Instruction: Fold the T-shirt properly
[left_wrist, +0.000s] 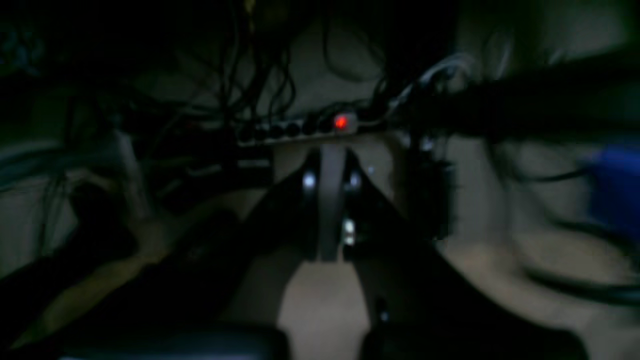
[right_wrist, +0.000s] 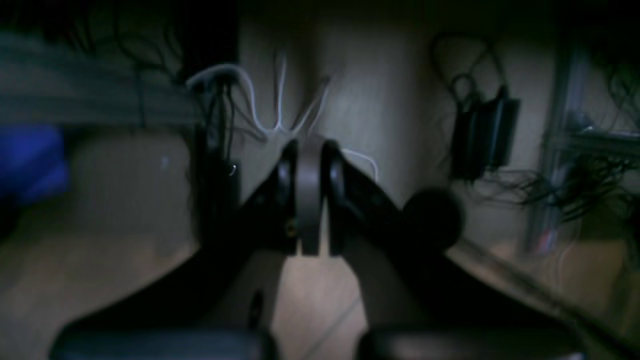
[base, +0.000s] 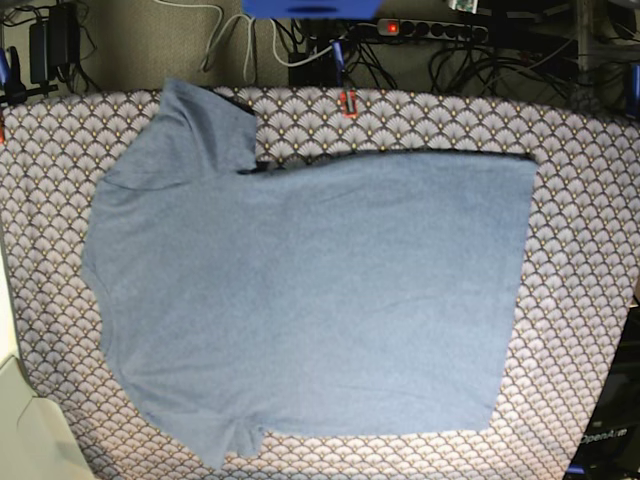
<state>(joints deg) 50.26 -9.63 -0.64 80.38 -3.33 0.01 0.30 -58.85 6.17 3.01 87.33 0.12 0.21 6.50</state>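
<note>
Only one bit of text you can read: white lettering "OpenArm" (base: 607, 437), running at a slant on a dark robot part at the base view's 5 o'clock corner. T-shirt (base: 310, 300) shows its plain side up, no lettering visible. Both wrist views too dark and blurred for you to read anything.

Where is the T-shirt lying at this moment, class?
In the base view, the slate-blue T-shirt lies spread flat, plain side up, across the middle of the scallop-patterned tablecloth, with its sleeves toward the picture's left and its hem toward the right.
</note>
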